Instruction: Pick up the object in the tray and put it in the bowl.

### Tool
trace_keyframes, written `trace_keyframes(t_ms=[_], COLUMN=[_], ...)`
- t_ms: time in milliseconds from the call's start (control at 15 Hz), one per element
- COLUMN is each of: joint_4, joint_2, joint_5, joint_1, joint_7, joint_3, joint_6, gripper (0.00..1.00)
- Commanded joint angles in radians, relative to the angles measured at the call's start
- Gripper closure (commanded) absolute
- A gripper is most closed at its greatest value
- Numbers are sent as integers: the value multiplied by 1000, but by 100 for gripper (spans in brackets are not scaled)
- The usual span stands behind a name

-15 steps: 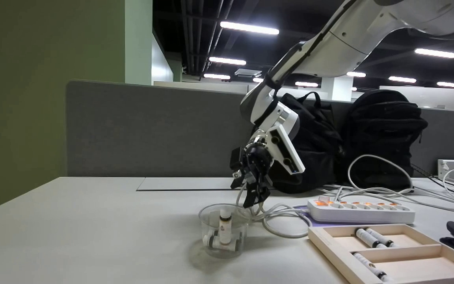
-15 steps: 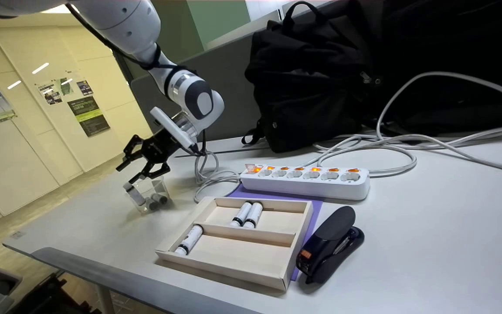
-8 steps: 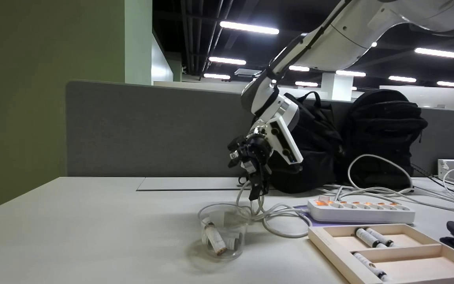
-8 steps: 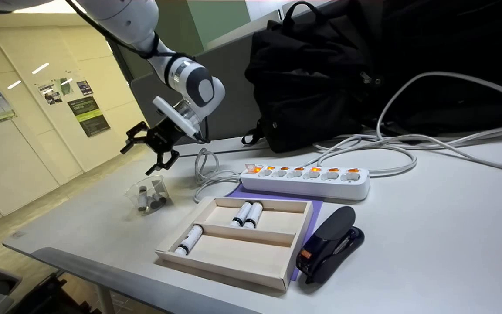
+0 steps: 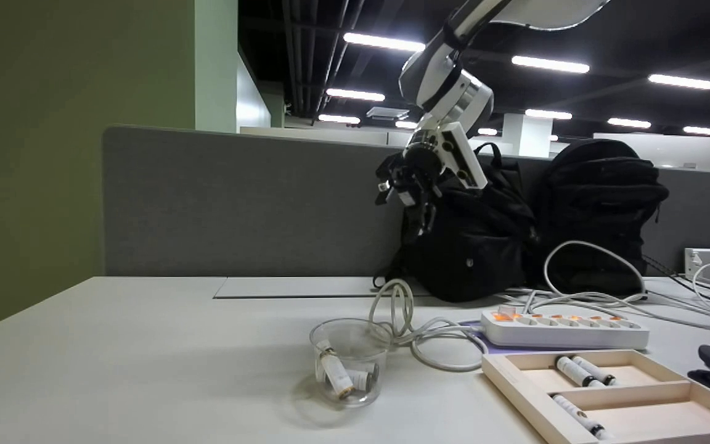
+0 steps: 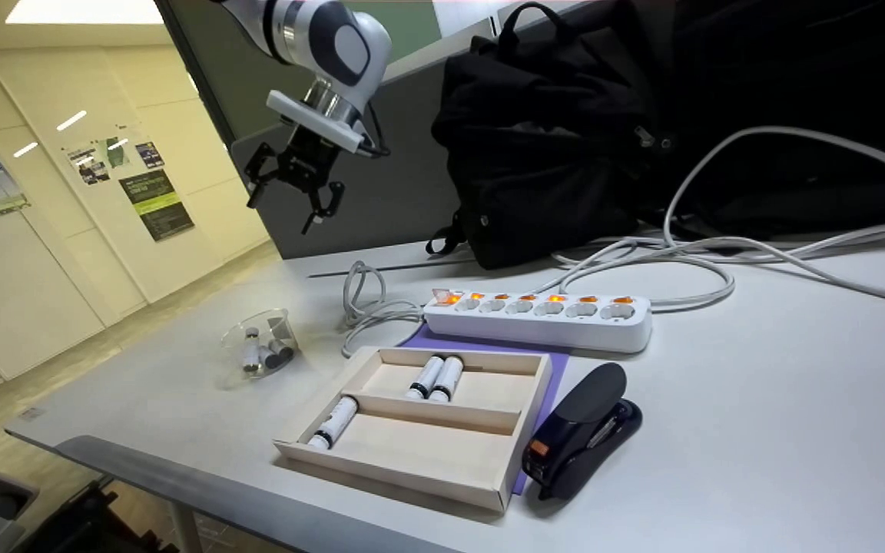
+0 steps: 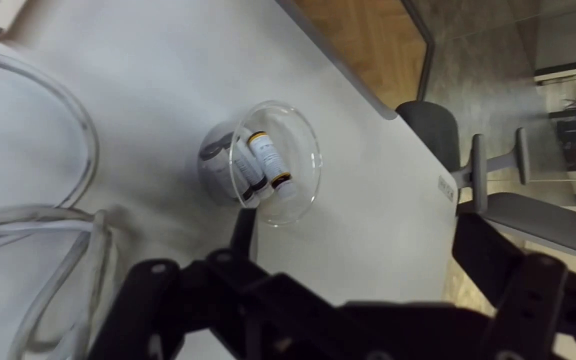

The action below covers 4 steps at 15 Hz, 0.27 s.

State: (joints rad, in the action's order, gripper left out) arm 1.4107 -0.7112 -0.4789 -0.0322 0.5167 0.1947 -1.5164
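At left in an exterior view, a clear plastic bowl (image 6: pixel 266 329) on the surface (image 6: pixel 197 411) holds white-labeled vials (image 6: pixel 251 352) as my fingers (image 6: pixel 256 193) hang spread, higher up; at right, three more vials (image 6: pixel 335 421) lie in a wooden tray (image 6: pixel 431 444) beside a stapler (image 6: pixel 582 430).

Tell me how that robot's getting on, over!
Hand open, holding nothing. Three vials in the bowl, three more vials in the tray. Cable beside bowl, not touching, not blocking.
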Motion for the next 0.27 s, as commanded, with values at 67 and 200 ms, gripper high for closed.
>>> trace_keyframes(t_ms=[67,200], joint_4=[27,47], joint_2=[52,70], joint_5=[25,29], joint_1=[-3,-2], joint_7=[-2,-2], joint_3=[-10,-13], joint_6=[-21,-29], gripper=[0,0])
